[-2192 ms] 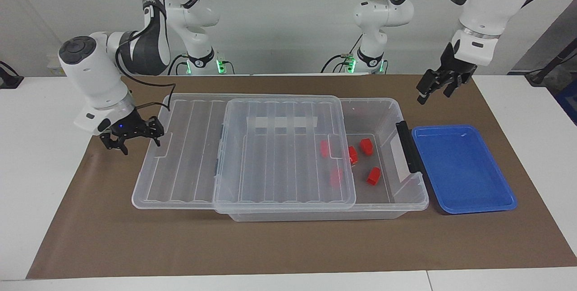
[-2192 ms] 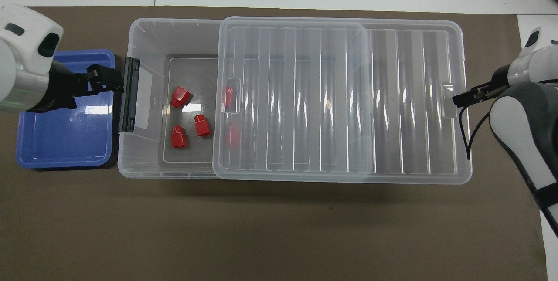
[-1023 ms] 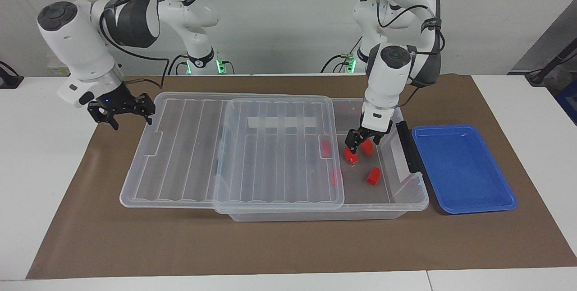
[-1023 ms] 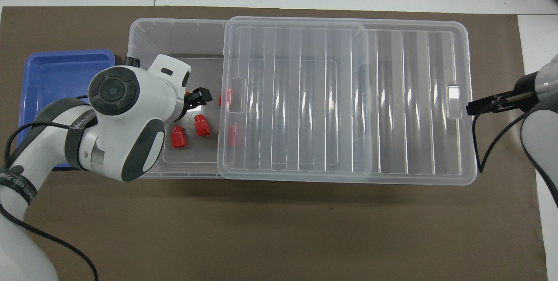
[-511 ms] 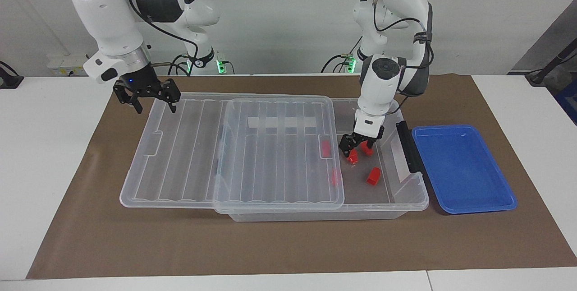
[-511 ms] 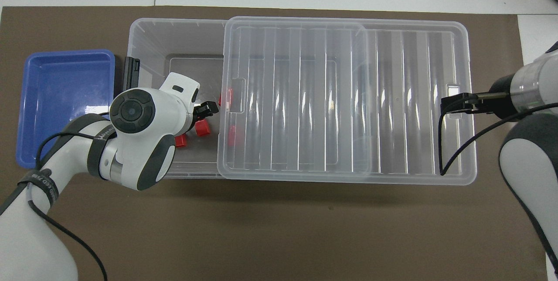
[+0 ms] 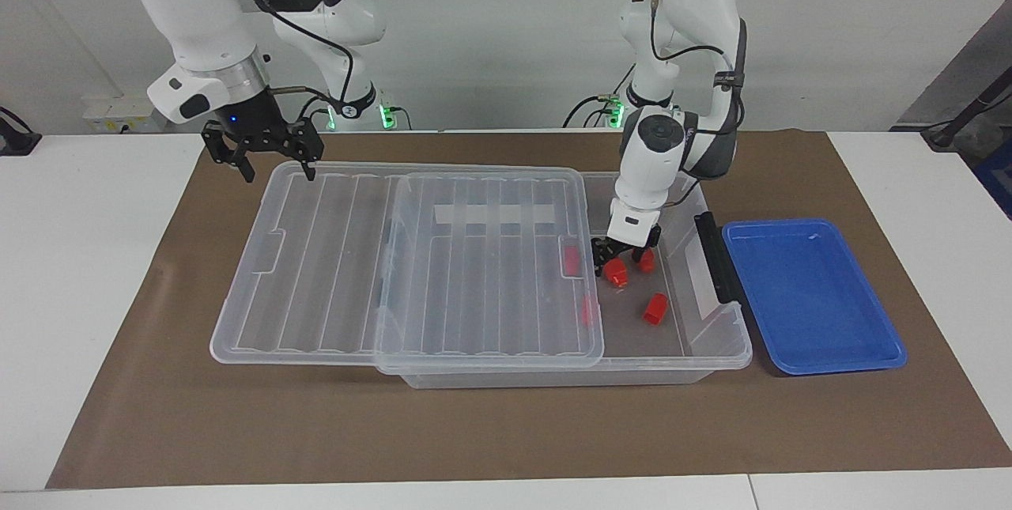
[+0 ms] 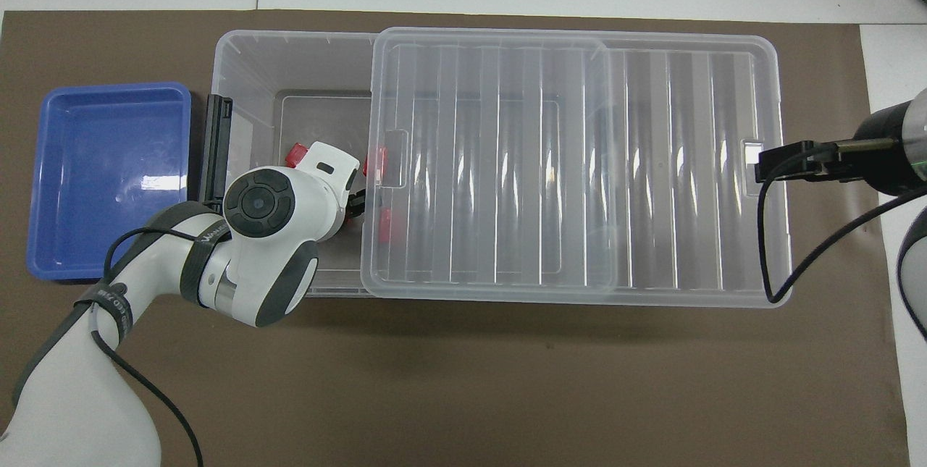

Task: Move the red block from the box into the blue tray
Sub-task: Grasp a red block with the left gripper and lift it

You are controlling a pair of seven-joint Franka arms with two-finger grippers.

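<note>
Left fingers: spread wide, down inside the box [image 7: 715,336], the left gripper [image 7: 618,261] straddling one red block [image 7: 617,276] on the box floor. Not closed on it yet!

Right fingers: spread wide too, holding nothing; the right gripper [image 7: 263,153] hangs over the middle of the lid's edge at the right arm's end and waits there.

Red block: on the box floor in the uncovered part, just beside the lid's edge. Two more blocks [image 7: 655,308] lie bare near it and two show through the lid.

Lid [image 7: 411,273]: slid along toward the right arm's end, resting across the box, so only the end by the dark latch handle [image 7: 715,257] stands open.

Blue tray [image 7: 814,296]: on the surface beside the box's latch end, nothing in it.

Brown mat [image 7: 506,431]: under box and tray alike.

Progress: early going. Box opened, reach made; the grasp, the lift, the carry over the latch end and the drop into the tray are, by my reading, all left to do.

Change since half a second ago: left gripper has sunk lower onto the block and nudged toward the lid's edge; the right gripper has drifted a little higher, still near the middle of that lid edge. Blocks and lid unmoved.
</note>
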